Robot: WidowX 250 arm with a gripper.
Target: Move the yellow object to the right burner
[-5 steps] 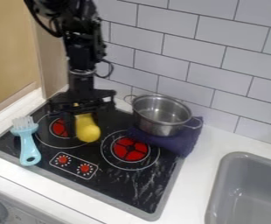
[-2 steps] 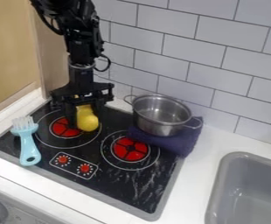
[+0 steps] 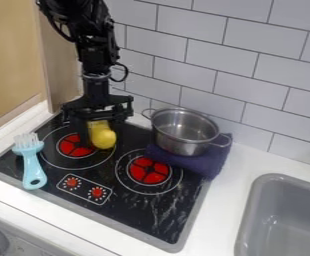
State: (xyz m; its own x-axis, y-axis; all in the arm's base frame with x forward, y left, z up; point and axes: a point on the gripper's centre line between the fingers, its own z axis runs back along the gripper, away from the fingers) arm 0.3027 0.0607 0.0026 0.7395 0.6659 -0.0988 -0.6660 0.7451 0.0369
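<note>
I have one yellow object [image 3: 102, 138] in my pincer [image 3: 98, 134], the fingers closed in on its two sides with only its width between them. It is at the right part of the stove's left burner [image 3: 75, 146]; whether it touches the surface I cannot tell.

The stove [image 3: 159, 210] has two burners and two red knobs [image 3: 71, 182]. Its right burner [image 3: 149, 170] lies forward and to the right of my load, a strip of black surface between the two rings. More black surface stretches from that right burner to the stove's front and right edges, giving me room there.

Tighter is the stove's back right corner: one purple cloth [image 3: 208, 162] overlaps the edge onto the bench [image 3: 251, 162], bearing one metal pot [image 3: 183, 131] with two handles, one of them poking out near my pincer. One blue brush [image 3: 31, 165] lies at the stove's front left corner, its bristles by the left edge, its handle's end by the front edge. One grey sink [image 3: 284, 215] sits well to the stove's right.
</note>
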